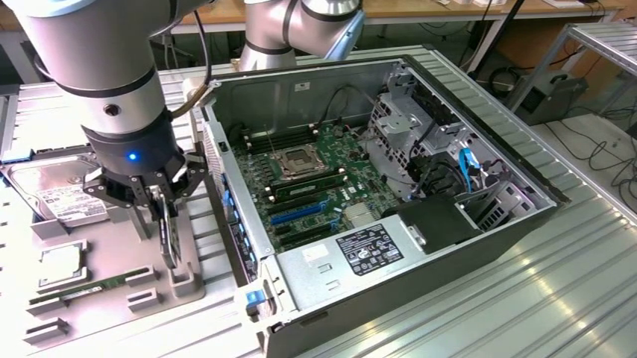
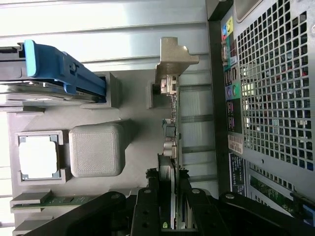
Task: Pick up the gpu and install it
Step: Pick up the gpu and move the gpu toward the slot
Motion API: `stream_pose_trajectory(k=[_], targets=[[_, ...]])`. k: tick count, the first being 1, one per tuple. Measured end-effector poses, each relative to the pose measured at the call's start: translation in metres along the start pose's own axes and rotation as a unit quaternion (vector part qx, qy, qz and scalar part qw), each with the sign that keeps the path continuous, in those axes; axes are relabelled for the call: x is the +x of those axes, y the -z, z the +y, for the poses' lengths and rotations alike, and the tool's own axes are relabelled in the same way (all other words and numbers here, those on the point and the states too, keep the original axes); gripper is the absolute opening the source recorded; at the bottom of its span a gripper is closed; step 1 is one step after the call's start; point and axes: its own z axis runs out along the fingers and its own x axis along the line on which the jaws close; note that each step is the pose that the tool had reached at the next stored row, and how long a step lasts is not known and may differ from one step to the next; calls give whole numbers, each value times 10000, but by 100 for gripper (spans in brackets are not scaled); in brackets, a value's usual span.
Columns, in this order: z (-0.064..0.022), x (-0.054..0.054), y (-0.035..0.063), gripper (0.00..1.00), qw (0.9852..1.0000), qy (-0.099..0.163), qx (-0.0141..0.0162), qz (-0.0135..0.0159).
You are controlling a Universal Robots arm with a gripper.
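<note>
Above the grey parts tray (image 1: 104, 250) beside the open computer case (image 1: 289, 82), the gpu (image 1: 171, 242) is hanging on edge from the gripper, out of its slotted holder, thin side up. The gripper (image 1: 164, 224) is reaching down over it from above. In the wrist view the two black fingers (image 2: 147, 206) are pressing against opposite faces of the card (image 2: 172, 123), so the gripper (image 2: 169, 196) is clamping the gpu while the card is hanging above the tray. The card's silver bracket (image 2: 174, 56) is pointing away from the fingers, at the far end of the card.

Neighbouring parts are crowding the tray. The hard drive (image 1: 60, 194), with its blue carrier (image 2: 64, 69), is lying on the side of the gpu away from the case. A processor chip (image 1: 62, 265) is resting in a square pocket near it. A narrow green memory stick (image 1: 95, 287) is lying in its own slot at the tray's edge. A raised grey block (image 2: 96, 149) is standing between the chip's pocket and the card.

The case's rear wall, with its ports (image 2: 230, 78) and vent grille (image 2: 275, 73), is rising just beside the card's holder. Inside the case, the motherboard (image 1: 309, 186) is lying exposed, and the case wall is standing between it and the card.
</note>
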Motion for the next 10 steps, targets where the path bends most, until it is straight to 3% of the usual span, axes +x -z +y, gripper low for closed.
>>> stream_pose_trajectory(k=[10], targets=[[1, -1, 41, 26, 10000, 0, 0, 0]])
